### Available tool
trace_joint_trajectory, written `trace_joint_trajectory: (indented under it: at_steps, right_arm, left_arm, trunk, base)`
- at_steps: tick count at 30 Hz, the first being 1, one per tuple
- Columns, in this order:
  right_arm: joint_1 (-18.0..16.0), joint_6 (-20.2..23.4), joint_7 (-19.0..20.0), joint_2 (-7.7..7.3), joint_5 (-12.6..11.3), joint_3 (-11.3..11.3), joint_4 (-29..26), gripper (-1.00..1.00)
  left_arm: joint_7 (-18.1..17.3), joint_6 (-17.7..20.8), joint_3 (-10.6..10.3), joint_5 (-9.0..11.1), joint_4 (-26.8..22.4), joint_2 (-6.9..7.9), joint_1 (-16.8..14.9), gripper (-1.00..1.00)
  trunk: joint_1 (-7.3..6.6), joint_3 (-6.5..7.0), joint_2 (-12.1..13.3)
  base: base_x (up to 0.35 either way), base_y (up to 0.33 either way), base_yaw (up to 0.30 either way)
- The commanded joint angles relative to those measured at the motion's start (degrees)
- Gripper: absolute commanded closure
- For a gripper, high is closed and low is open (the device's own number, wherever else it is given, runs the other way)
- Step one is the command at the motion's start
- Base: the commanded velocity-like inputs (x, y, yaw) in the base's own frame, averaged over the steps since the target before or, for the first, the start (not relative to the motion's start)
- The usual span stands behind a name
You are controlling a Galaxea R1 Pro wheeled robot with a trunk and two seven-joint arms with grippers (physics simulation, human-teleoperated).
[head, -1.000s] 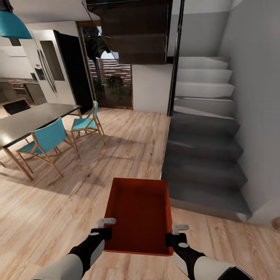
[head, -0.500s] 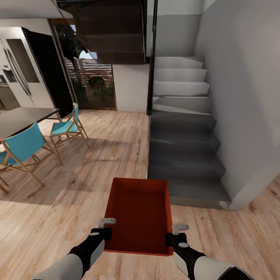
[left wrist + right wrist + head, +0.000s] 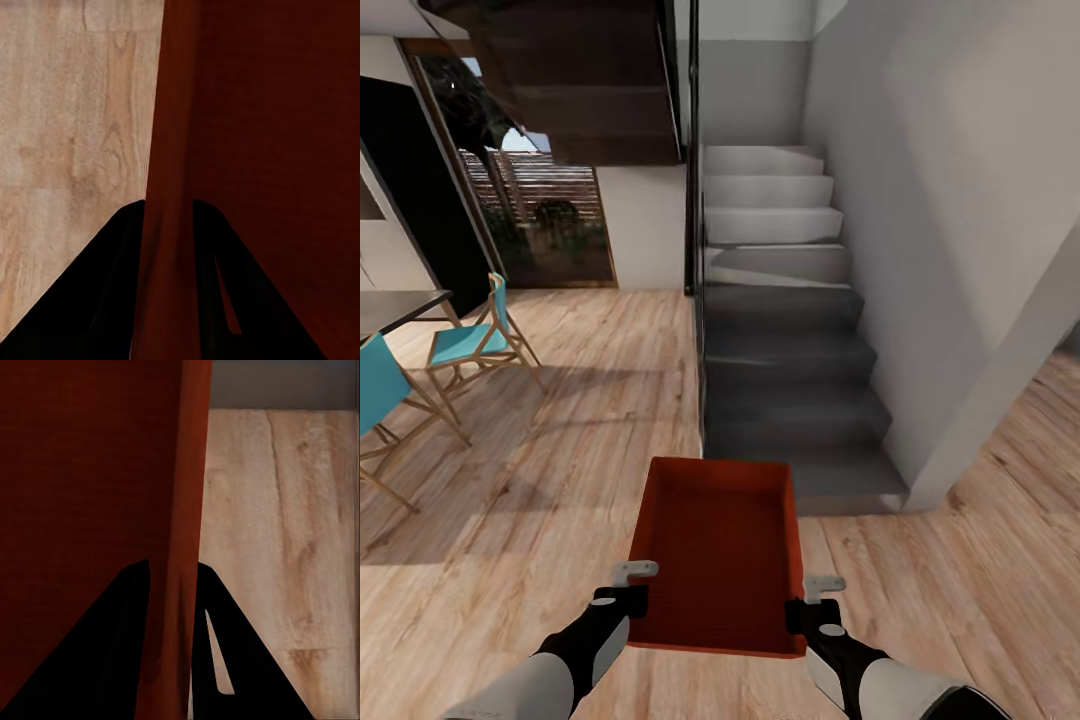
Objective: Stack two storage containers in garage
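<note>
Ahead of me the light wood plank floor [image 3: 590, 400] runs across the room, and a grey staircase [image 3: 780, 330] climbs from about 12 o'clock toward 1 o'clock, against a white wall [image 3: 940, 200]. A glass door [image 3: 540, 215] onto greenery stands at 11 o'clock. At 9 to 10 o'clock I see the corner of a dark tabletop [image 3: 395, 305] with two teal chairs [image 3: 465, 345] beside it (wooden frames, folding type).

I'm carrying one red-orange storage container [image 3: 715, 550] at 6 o'clock, held level above the planks, open side up, nothing inside.

My left gripper [image 3: 632, 590] is clamped on the container's left wall; the left wrist view shows a dark finger [image 3: 112, 292] on each side of that wall. My right gripper [image 3: 805, 605] is likewise closed onto the right wall, a finger [image 3: 120, 652] on either face in the right wrist view, with floorboards [image 3: 285, 547] beyond.
</note>
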Motion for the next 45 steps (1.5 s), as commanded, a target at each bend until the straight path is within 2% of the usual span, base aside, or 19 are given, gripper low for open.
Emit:
trace_joint_trajectory:
  at_steps: [1,45]
  right_arm:
    - [-0.1,-0.4,-3.3,-1.09,-1.0,1.4,0.3,1.0]
    - [0.0,-0.4,-3.3,-1.13,-1.0,1.4,0.3,1.0]
  left_arm:
    - [0.9,0.4,0.7,-0.7,-0.2,0.06,0.0,1.0]
    - [0.9,0.4,0.7,-0.7,-0.2,0.03,0.0,1.0]
  trunk:
    - [0.03,-0.1,-0.1]
    - [0.03,-0.1,-0.1]
  base:
    - [0.0,0.0,-0.285]
    - [0.0,0.0,-0.285]
